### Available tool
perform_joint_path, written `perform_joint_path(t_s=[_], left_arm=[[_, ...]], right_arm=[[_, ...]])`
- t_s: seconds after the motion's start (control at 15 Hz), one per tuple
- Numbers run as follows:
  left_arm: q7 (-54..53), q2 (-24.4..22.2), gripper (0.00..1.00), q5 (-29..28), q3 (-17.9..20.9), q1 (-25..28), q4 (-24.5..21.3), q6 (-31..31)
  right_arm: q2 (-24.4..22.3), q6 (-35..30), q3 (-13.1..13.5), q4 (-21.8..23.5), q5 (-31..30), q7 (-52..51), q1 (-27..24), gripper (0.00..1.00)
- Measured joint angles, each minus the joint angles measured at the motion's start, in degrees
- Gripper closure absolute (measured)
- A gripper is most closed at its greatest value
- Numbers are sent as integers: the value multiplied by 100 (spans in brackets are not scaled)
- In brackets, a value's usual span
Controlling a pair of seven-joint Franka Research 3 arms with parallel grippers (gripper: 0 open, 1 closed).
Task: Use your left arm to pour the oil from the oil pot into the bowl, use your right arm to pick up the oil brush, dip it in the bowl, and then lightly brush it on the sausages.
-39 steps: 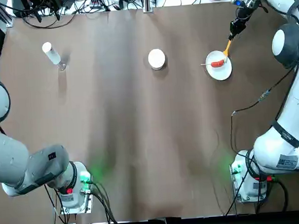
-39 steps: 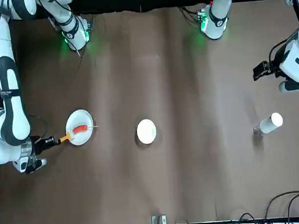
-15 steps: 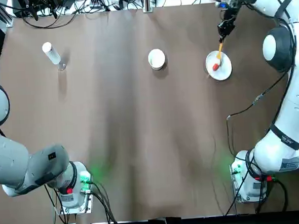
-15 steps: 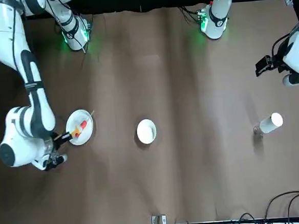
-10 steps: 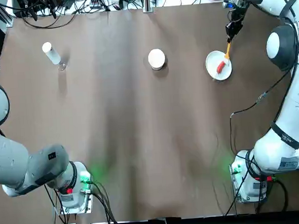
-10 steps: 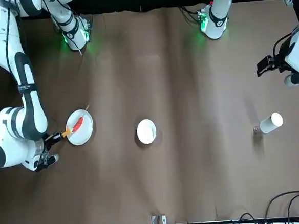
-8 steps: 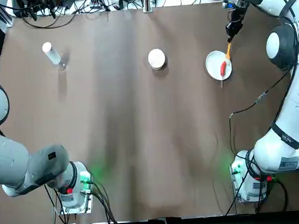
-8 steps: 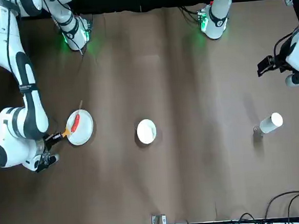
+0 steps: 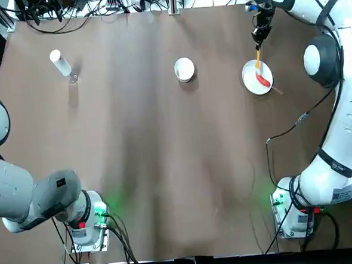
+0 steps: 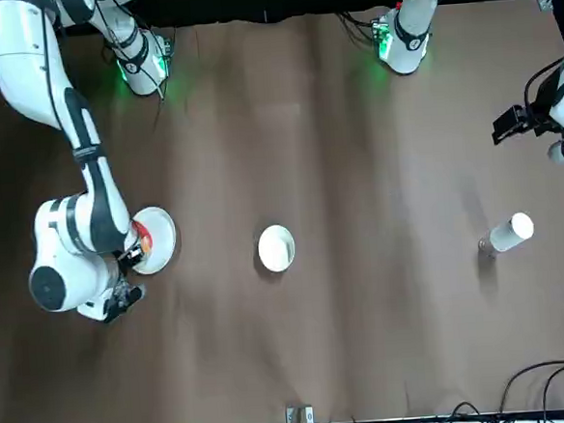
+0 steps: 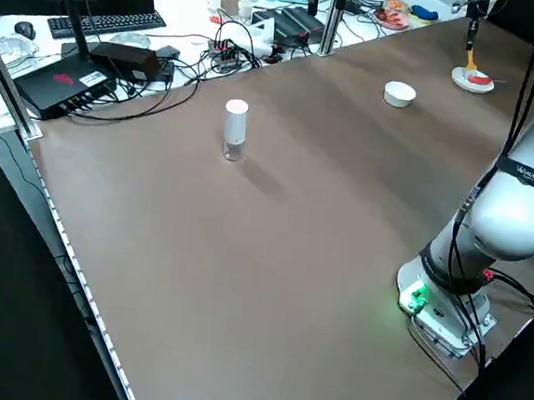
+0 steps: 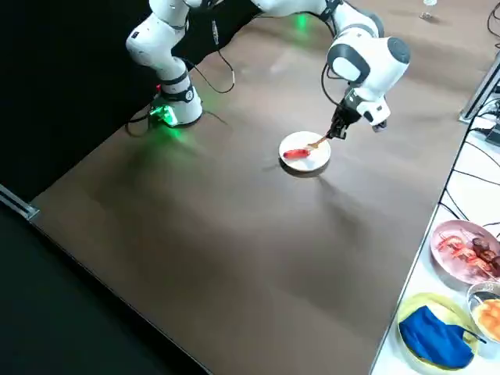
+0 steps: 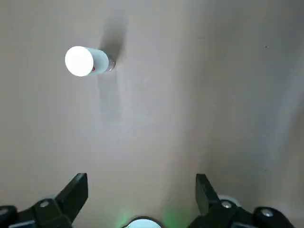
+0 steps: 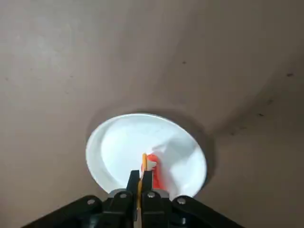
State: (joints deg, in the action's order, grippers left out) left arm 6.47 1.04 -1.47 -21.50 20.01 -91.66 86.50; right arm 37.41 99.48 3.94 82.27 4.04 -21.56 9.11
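My right gripper (image 9: 258, 37) is shut on the oil brush (image 9: 257, 59), a short yellow-orange stick, at the far side of the white plate (image 9: 250, 83). The brush tip rests on the red sausage (image 9: 260, 79), which lies on the plate with its skewer sticking out over the rim. In the right wrist view the brush (image 14: 144, 165) sits between the closed fingers, touching the sausage (image 14: 155, 176). The white bowl (image 9: 184, 69) stands left of the plate. The oil pot (image 9: 59, 62), with its white cap, stands upright at the far left. My left gripper (image 13: 140, 185) hangs open, high above the table and well apart from the oil pot (image 13: 86, 61).
Cables and boxes line the table's far edge (image 9: 96, 5). A side table holds plates of food (image 12: 467, 248) and a blue cloth (image 12: 434, 336). Both arm bases, lit green (image 9: 89, 224), stand at the near edge. Brown table surface (image 9: 165, 156) stretches between the bowl and the bases.
My right gripper has swung left along the plate's far side with the brush. The sausage has turned on the plate, so its skewer now points near-right. The left arm has drifted slightly outward.
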Motion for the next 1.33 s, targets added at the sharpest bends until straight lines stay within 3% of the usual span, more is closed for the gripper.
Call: perform_joint_path(t_s=[0.4, 0.53, 0.93, 1.13, 1.33], left_arm=[[-2, 2, 0, 0, -17, -4, -15, 0], [-2, 9, 0, 0, -15, -3, -31, 0], [-3, 31, 0, 0, -18, -4, -73, 0], [-6, 32, 0, 0, -17, -3, -73, 0], [-6, 33, 0, 0, -14, -3, -73, 0]], right_arm=[[-1, -262, -50, -4, 55, 936, 399, 95], [-3, -281, -102, -26, 377, 1283, 466, 95], [-26, -59, -310, -338, 2314, 2225, 653, 95], [-21, 408, -331, -338, 3619, 2281, 725, 95], [6, 898, -357, -311, 4274, 2316, 928, 95]])
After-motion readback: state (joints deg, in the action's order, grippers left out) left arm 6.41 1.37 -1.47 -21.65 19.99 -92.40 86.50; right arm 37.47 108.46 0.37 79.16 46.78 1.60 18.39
